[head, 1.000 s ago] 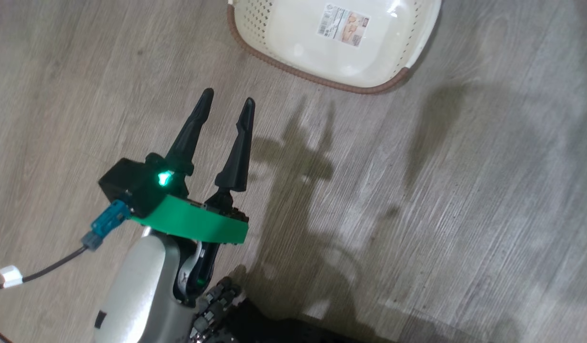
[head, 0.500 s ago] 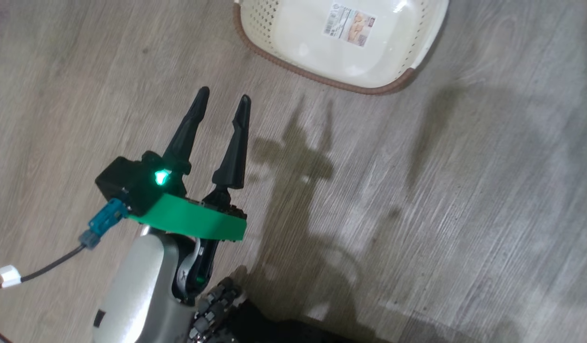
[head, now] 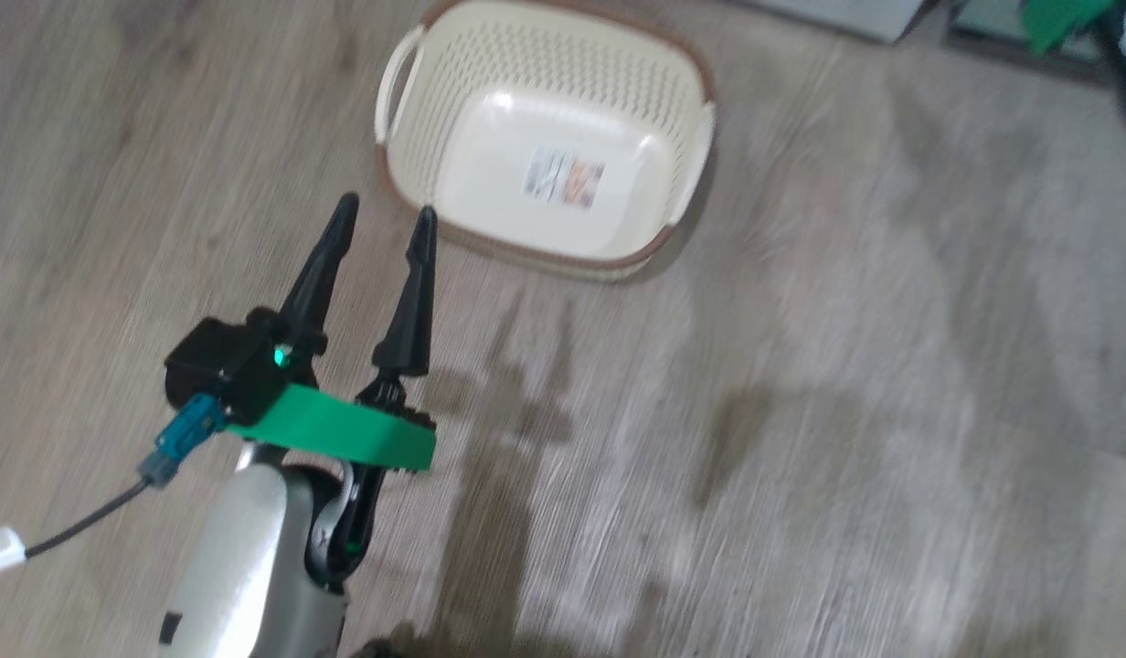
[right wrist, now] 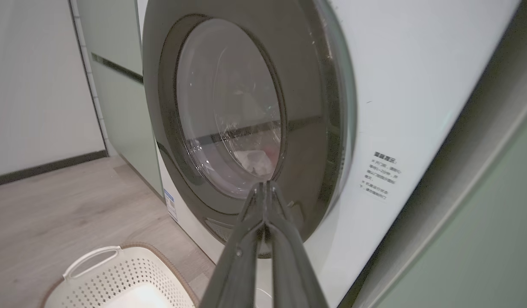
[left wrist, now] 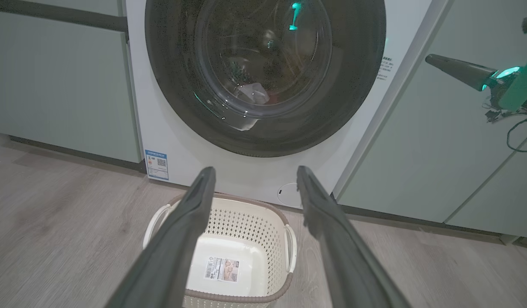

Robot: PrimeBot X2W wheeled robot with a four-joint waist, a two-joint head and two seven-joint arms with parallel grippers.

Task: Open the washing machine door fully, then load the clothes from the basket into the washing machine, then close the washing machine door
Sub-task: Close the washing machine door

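The large round porthole door (left wrist: 263,72) with its glossy black rim lies flat against the front of the white front-loading washing machine (left wrist: 178,154). Through the glass a pale bit of the clothes (left wrist: 254,92), with a touch of red, lies in the drum. Just in front, on the grey wood-look floor (head: 801,411), stands the cream perforated plastic basket (head: 545,64), with nothing but a sticker on its bottom. The left gripper (head: 386,206) hangs near it, fingers spread. The right gripper (right wrist: 263,185) has its fingers pressed together, pointing at the door's lower rim. I can't tell whether they touch it. Pale green cabinets (left wrist: 54,85) flank the machine.
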